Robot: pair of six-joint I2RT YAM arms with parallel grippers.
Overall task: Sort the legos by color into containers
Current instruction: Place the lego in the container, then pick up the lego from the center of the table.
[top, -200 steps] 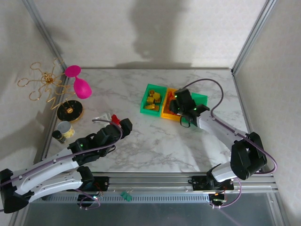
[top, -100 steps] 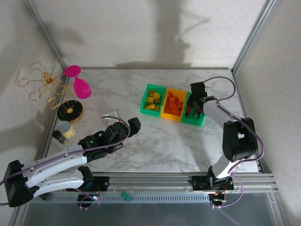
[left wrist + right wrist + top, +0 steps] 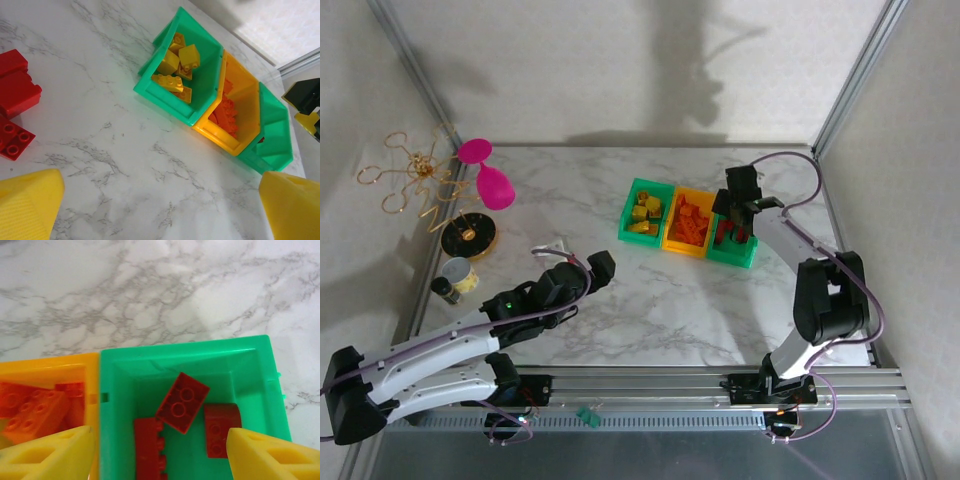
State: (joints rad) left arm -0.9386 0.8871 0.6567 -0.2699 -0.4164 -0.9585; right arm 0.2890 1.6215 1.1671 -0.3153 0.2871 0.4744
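Now | right claw (image 3: pixel 159 437) open, empty | red brick (image 3: pixel 182 402) beneath it, inside green bin (image 3: pixel 175 352)

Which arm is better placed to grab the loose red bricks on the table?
Left. The left gripper, open, hovers near the red bricks; the right gripper is far off above the right green bin.

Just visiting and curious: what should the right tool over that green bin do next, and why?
Probably lift the right tool straight up, clear of the green bin: its jaws stand open and empty, a red brick lies tilted inside, and two red bricks wait on the table.
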